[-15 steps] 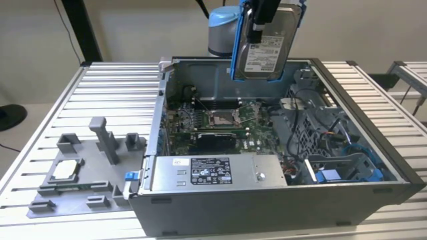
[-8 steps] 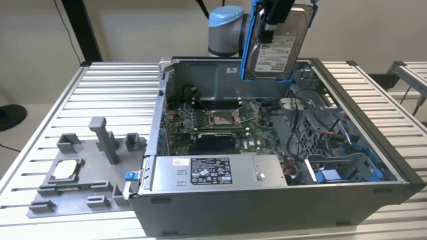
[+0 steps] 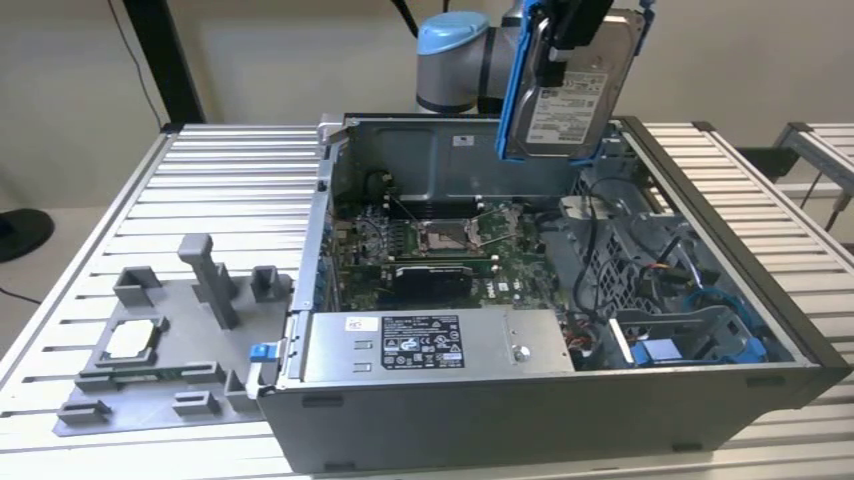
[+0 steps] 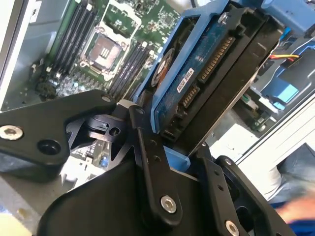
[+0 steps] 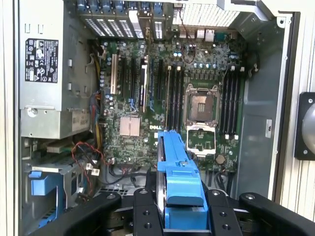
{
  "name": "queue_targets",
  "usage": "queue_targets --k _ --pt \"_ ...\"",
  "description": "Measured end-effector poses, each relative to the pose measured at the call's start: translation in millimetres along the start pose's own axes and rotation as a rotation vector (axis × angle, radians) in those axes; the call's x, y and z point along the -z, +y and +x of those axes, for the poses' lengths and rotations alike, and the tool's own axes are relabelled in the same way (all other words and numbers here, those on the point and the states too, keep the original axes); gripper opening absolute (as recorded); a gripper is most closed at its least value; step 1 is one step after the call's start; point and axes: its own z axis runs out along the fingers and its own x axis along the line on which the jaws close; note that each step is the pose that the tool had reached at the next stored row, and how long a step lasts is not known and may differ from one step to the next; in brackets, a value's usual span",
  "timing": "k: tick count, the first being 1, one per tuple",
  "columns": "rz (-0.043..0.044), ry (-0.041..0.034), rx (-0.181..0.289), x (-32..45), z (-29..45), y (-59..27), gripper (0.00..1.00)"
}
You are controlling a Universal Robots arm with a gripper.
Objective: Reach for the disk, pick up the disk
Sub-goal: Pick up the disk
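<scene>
We see the gripper (image 3: 577,40) clenched on the disk (image 3: 577,95), which hangs upright in the air above the rear wall of the open case (image 3: 400,415), clear of every edge below it. Its labelled face turns toward the exterior camera, and the blue bracket (image 3: 509,110) frames its sides. In the second wrist view we note the black fingers (image 4: 147,162) pressing the bracket (image 4: 173,88) from both sides, with the disk's (image 4: 206,64) connector edge exposed. In the first wrist view the bracket (image 5: 178,187) sits between the fingers (image 5: 143,216) directly over the motherboard (image 5: 162,98).

Inside the case we find the motherboard (image 3: 441,240) with its central socket (image 3: 445,237), the grey power supply (image 3: 427,345) along the near wall, and a drive bay (image 3: 694,335) with blue fittings at the exterior view's right, strung with cables (image 3: 607,230). The case lies on a slatted table (image 3: 227,180). At the exterior view's left a grey fixture (image 3: 147,370) stands right beside the case and holds a small chip (image 3: 134,338). The slats around it are open, and the space above the case is unobstructed around the disk.
</scene>
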Motion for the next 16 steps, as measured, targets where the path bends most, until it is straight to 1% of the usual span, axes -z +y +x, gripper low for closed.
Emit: queue_targets --k 6,8,12,16 --pt "0.0 0.0002 0.0 0.0 0.2 -7.2 0.0" --pt "0.0 0.0006 0.0 0.0 0.3 -10.8 0.0" --pt "0.0 0.0012 0.0 0.1 0.6 -24.1 0.0" --pt "-0.0001 0.0013 0.0 0.1 1.0 -41.9 0.0"
